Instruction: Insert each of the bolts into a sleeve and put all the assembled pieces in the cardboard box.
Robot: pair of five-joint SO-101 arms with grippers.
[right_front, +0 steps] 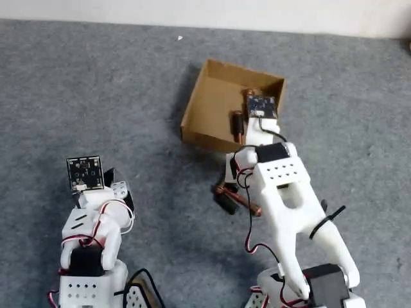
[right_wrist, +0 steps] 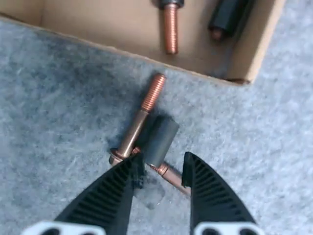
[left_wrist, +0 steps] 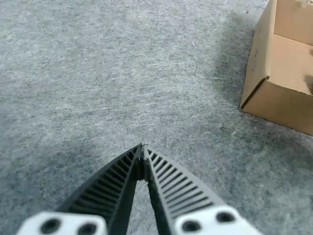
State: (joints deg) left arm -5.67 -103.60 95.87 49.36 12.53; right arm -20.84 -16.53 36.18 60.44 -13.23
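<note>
- Bolts (right_front: 239,196) lie loose on the grey tabletop (right_front: 96,83), just beside the cardboard box (right_front: 205,96), in the high view. My right arm (right_front: 286,186) hangs over them. One assembled piece (right_front: 237,127) is in the box.
- Left wrist view: my left tool (left_wrist: 143,164) has its fingers together and holds nothing, over bare tabletop. The box corner is well apart from it, so there is plenty of open room on this side.
- Right wrist view: my right tool (right_wrist: 161,170) has its fingers apart and holds nothing. The near end of a dark sleeve (right_wrist: 160,138) sits between the tips.
- The sleeve touches one bolt (right_wrist: 141,117), and a second bolt (right_wrist: 168,175) pokes out from under it.
- Another assembled piece (right_wrist: 229,17) is in the box.
- Step, my read: pickup for the next insertion, not yet gripped. The next move calls for clamping the sleeve alone, without dragging either bolt.
- The box wall is near, past the bolt's threaded tip. That leaves little room ahead and more to the sides.
</note>
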